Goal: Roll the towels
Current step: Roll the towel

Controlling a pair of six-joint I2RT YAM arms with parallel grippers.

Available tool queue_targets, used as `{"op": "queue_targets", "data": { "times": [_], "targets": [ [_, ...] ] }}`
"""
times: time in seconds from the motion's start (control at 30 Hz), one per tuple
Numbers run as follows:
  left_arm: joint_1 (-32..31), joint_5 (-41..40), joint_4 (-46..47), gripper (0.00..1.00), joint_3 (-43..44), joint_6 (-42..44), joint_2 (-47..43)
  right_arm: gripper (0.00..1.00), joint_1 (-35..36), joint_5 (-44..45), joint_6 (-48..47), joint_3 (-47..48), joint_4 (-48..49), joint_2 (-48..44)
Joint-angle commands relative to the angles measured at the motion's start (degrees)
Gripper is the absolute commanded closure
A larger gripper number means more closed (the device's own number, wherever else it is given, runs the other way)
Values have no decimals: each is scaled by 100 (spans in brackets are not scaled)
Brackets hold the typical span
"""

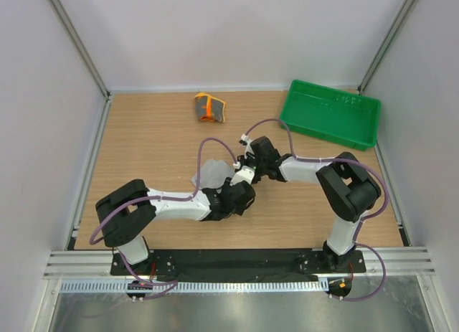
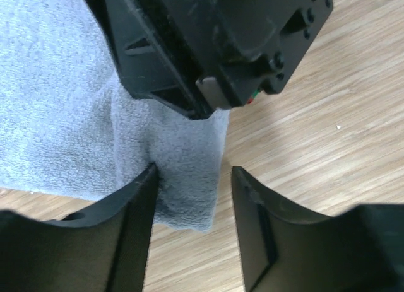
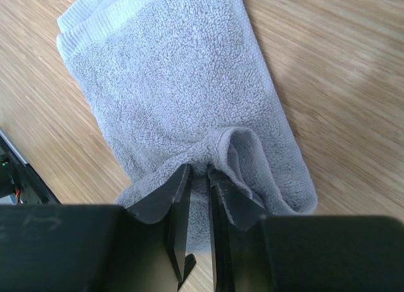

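The light grey towel [image 1: 208,173] lies folded mid-table. My right gripper [image 1: 242,167] [image 3: 199,169] is shut on a raised fold of the grey towel [image 3: 170,71] at its near edge, and the cloth curls into a loop beside the right finger. My left gripper [image 1: 238,188] [image 2: 194,178] stands open just below it. A corner of the grey towel [image 2: 183,178] hangs between its fingers, against the left one, unclamped. The right gripper's black body [image 2: 214,46] fills the top of the left wrist view. The orange and yellow patterned towel [image 1: 209,107] lies folded at the back of the table.
A green plastic tray [image 1: 326,131] stands at the back right. White walls and metal rails enclose the wooden table [image 1: 143,145]. Both arms' cables arch over the middle.
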Motion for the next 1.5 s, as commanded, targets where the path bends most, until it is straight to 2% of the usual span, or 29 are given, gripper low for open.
{"op": "queue_targets", "data": {
  "times": [0.0,0.23,0.53,0.83,1.0,1.17,1.27,1.3,1.47],
  "targets": [
    [48,192,-43,51,-326,-296,61,75,20,257,-237,101,-521,282],
    [40,59,-280,61,-476,-578,-10,74,-50,231,-290,531,-802,484],
    [40,68,-552,65,-432,-780,140,65,-270,135,-334,963,-1092,510],
    [48,68,-807,70,-239,-877,280,59,-981,275,-405,1726,-1751,361],
    [48,130,-930,73,-107,-850,254,58,-1386,266,-194,1947,-2015,-200],
    [48,182,-1176,76,78,-859,175,51,-1456,337,-71,1544,-2103,-895],
    [48,384,-1185,80,122,-859,17,44,-1456,275,122,947,-1981,-1422],
    [57,498,-1185,81,139,-859,-53,39,-1448,249,193,606,-1884,-1728],
    [110,903,-1159,84,210,-885,-220,34,-1456,108,457,-345,-1690,-2521]
  ]
}}
